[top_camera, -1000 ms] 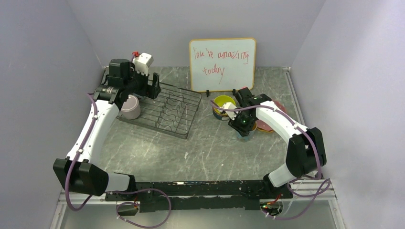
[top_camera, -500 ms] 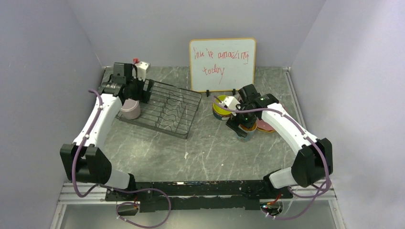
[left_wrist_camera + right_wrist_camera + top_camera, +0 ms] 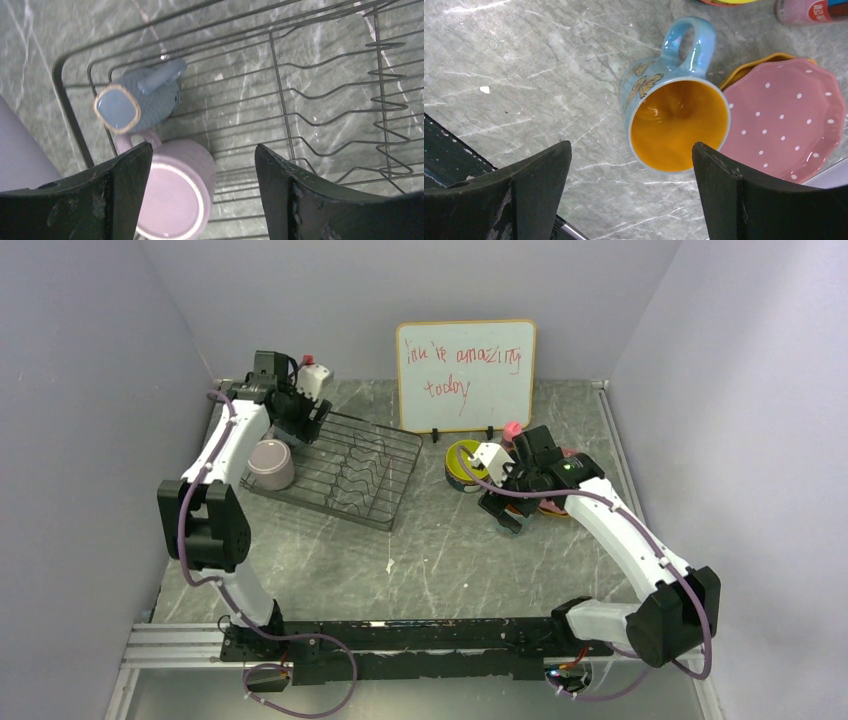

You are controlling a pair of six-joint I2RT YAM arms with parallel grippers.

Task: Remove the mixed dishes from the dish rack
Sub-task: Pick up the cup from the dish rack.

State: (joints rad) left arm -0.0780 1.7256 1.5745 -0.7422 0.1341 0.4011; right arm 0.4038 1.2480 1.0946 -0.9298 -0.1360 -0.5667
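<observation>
The black wire dish rack [image 3: 360,480] sat toward the far-left corner of the grey marbled surface [image 3: 450,550], a lilac mug [image 3: 172,195] and a small grey cup [image 3: 135,107] in its left end. The left end effector [image 3: 202,150] hung above them, fingers spread apart. Toward the right edge, the right end effector [image 3: 631,146] hovered wide open over a blue mug [image 3: 674,125] just beside a pink speckled plate [image 3: 789,120].
</observation>
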